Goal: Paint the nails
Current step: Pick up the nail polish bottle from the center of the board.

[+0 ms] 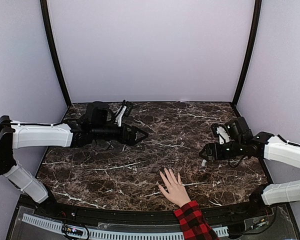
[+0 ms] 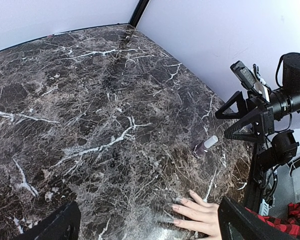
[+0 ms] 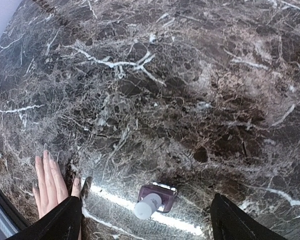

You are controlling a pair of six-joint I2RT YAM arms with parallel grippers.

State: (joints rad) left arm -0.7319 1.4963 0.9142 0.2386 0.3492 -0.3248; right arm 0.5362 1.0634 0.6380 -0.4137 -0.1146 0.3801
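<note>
Right gripper (image 1: 203,152) spread; hand (image 1: 176,192) flat, nails (image 1: 166,171) aimed at the back wall, slightly left.

Dark brown marble table (image 1: 140,170) with white veins, red-black plaid sleeve (image 1: 192,220), purple bottle (image 3: 156,194) with white cap, white-and-black arms (image 1: 40,135)

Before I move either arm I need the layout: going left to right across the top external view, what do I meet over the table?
left gripper → hand → polish bottle. The right gripper overlaps the bottle in that view, so it is left unranked.
</note>
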